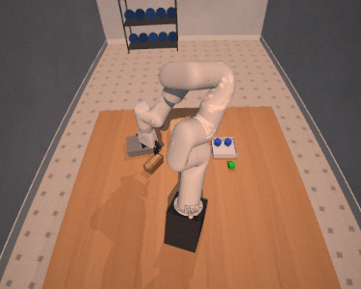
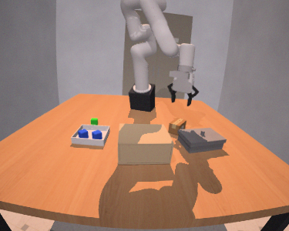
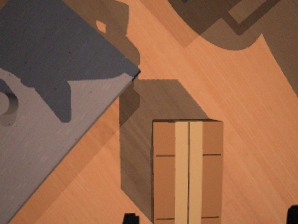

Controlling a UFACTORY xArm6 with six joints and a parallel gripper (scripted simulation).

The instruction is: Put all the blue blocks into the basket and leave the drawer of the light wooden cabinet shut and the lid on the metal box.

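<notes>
Black pincer [image 1: 151,145] [image 2: 180,103] [image 3: 209,215] stands wide apart, holding nothing, above the brown cardboard-like box [image 1: 153,163] [image 2: 177,125] [image 3: 164,172], perhaps to check for hidden blue blocks.

1. Black, boxy pedestal [image 1: 182,233] [image 2: 142,101]; a pale round collar [image 1: 178,209] [image 2: 142,90] sits on it.
2. Above the pedestal, smooth whitish arm [image 1: 192,180] [image 2: 140,73], with thick, rounded tubes.
3. Claw [image 1: 150,147] [image 2: 181,102] [image 3: 212,217]: pale housing, angular black fingers.
</notes>
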